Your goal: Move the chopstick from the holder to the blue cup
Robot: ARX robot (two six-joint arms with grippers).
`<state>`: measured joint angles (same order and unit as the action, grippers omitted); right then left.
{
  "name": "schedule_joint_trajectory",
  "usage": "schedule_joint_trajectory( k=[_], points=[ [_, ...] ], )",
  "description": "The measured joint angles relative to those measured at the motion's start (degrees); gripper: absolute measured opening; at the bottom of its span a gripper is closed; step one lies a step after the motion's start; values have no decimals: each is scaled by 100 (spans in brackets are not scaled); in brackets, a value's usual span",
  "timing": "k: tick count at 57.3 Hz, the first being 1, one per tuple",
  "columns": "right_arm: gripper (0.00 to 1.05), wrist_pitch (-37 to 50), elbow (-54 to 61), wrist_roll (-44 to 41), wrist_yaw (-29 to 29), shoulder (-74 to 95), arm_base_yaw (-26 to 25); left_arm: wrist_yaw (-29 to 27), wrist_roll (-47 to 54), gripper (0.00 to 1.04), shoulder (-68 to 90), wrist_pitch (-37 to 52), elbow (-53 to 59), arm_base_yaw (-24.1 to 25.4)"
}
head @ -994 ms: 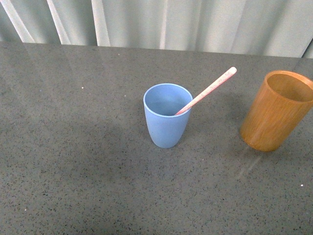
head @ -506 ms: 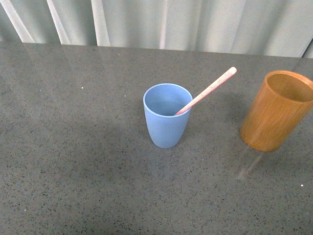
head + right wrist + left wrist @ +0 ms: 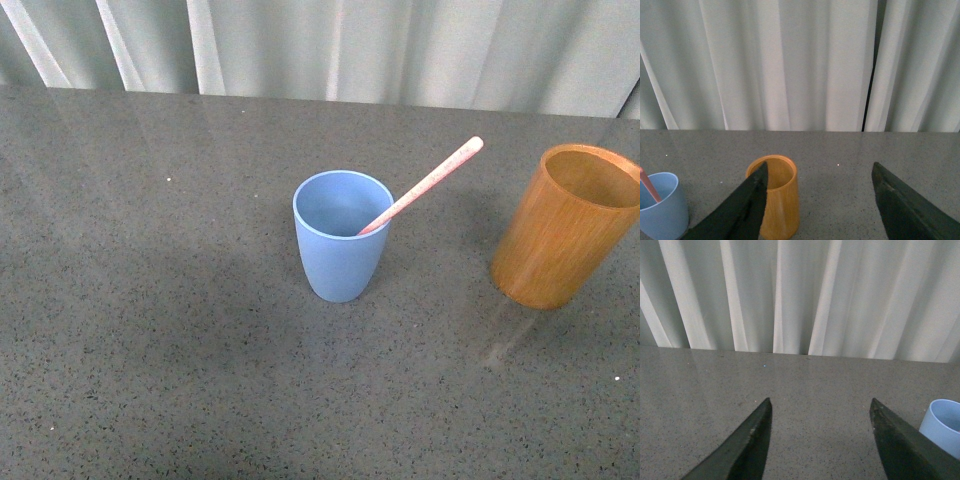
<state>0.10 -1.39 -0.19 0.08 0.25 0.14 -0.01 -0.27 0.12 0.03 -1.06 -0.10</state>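
The blue cup (image 3: 340, 250) stands upright at the middle of the grey table. The pink speckled chopstick (image 3: 425, 185) stands in it, leaning over the rim toward the right. The orange-brown wooden holder (image 3: 565, 228) stands upright at the right and looks empty. Neither gripper shows in the front view. My left gripper (image 3: 819, 405) is open and empty above bare table, with the blue cup (image 3: 945, 425) beside one finger. My right gripper (image 3: 819, 167) is open and empty, with the holder (image 3: 777, 200) beside one finger and the blue cup (image 3: 660, 212) with the chopstick (image 3: 649, 186) further off.
The grey speckled table (image 3: 150, 300) runs back to a pale pleated curtain (image 3: 350, 45) along its far edge. The curtain also fills the upper part of both wrist views.
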Motion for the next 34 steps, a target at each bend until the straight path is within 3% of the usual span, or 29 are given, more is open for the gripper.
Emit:
schedule_joint_trajectory(
  k=[12,34],
  points=[
    [96,0,0,2,0,0,0,0,4,99,0,0,0,0],
    [95,0,0,4,0,0,0,0,4,98,0,0,0,0]
  ],
)
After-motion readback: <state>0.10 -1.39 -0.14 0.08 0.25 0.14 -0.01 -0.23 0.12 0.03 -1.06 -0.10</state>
